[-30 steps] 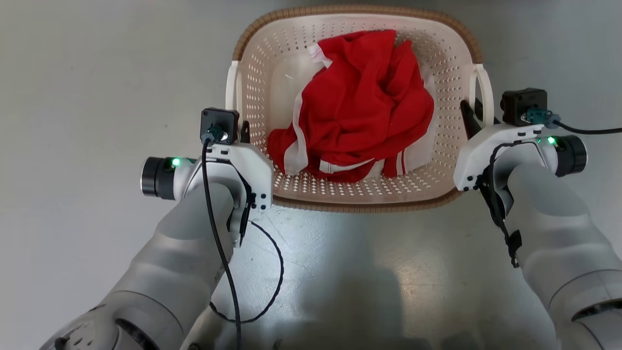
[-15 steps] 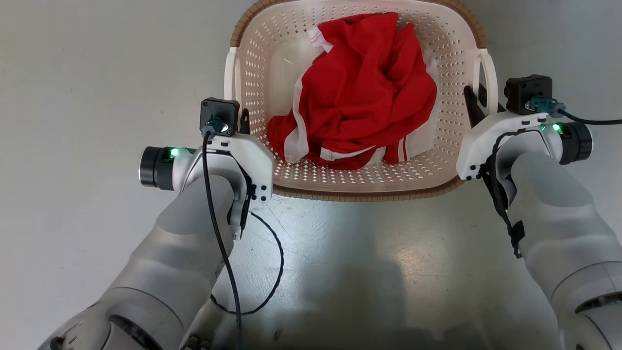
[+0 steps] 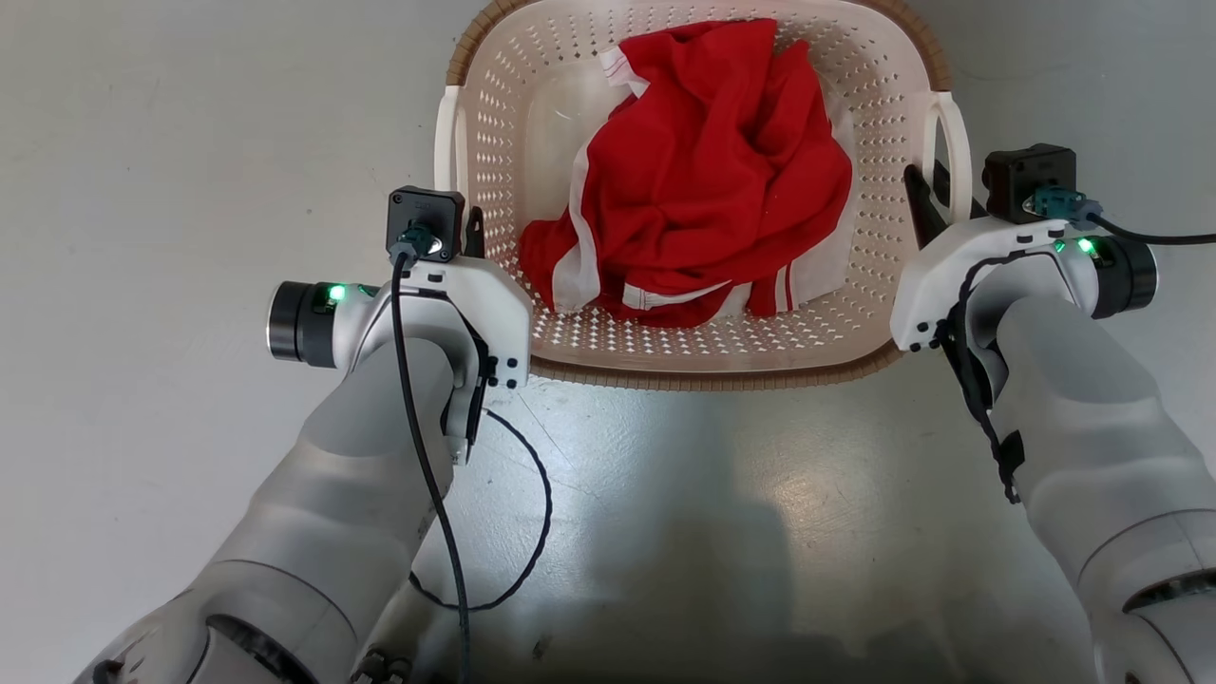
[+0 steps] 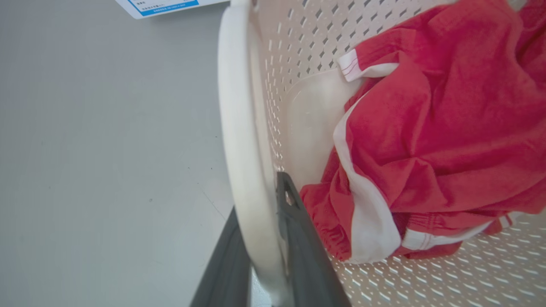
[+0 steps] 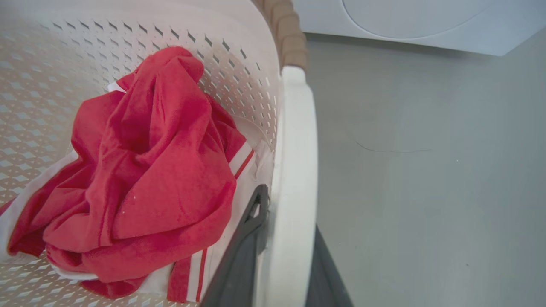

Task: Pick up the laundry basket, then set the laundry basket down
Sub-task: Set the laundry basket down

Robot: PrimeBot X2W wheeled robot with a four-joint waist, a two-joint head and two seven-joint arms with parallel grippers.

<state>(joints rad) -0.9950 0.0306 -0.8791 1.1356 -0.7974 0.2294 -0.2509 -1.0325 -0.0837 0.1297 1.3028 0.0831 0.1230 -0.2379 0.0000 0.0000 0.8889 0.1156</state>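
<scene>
The laundry basket [image 3: 712, 380] lies between the arms over the grey floor [image 3: 142, 142]; lift-off cannot be confirmed. The left claw [image 4: 259, 200] and right claw [image 5: 290, 211] each clamp a white side handle [image 5: 294, 149]. Judged light, stiff and smooth, holding one soft red garment [image 3: 703, 161]. Hold both handles evenly.

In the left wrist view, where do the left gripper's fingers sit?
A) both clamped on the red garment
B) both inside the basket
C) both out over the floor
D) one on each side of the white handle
D: the basket's white handle passes between the left gripper's two fingers, one inside, one outside.
</scene>
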